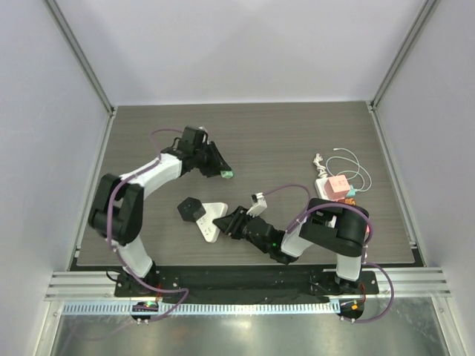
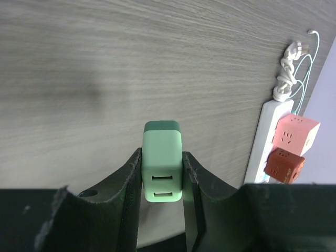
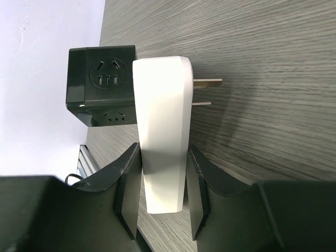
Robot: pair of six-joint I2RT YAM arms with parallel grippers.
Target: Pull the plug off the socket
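First, left wrist: left fingers (image 2: 131, 184) clamped on green plug (image 2: 163, 157), above desk (image 2: 105, 63). Right wrist: right fingers (image 3: 128, 184) closed on white adapter (image 3: 160, 142), prongs bare, black cube socket (image 3: 102, 84) just beside. Overhead: plug well apart from adapter.

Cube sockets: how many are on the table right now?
3. Black one left of centre, beside the white plug; pink one and red one together by the white power strip on the right. More could be hidden.
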